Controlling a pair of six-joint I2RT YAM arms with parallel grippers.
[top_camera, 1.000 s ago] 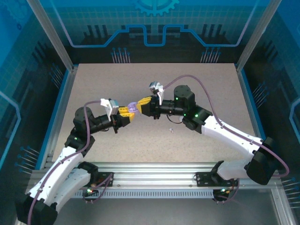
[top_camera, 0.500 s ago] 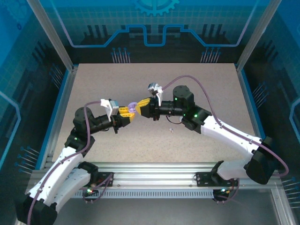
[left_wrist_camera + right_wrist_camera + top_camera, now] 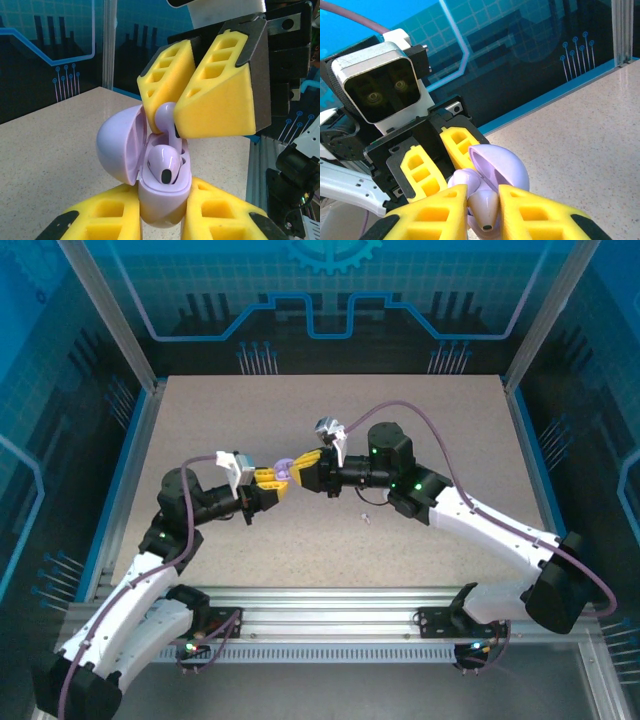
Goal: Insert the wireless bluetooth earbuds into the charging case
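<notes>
Right tool point(image 3: 167, 120) pinches purple earbud point(image 3: 165, 111), apparently touching case point(image 3: 165, 197).

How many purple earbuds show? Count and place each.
2. One purple earbud sits in the case held by the left claw; the second earbud is pinched in the right claw. Others may be hidden.

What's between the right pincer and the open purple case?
A pale purple earbud, pinched by the right pincer at the case mouth, beside a seated earbud; left wrist view shows it.

Pale purple case point(image 3: 120, 150) and earbuds point(image 3: 162, 165) — yellow jaws.
</notes>
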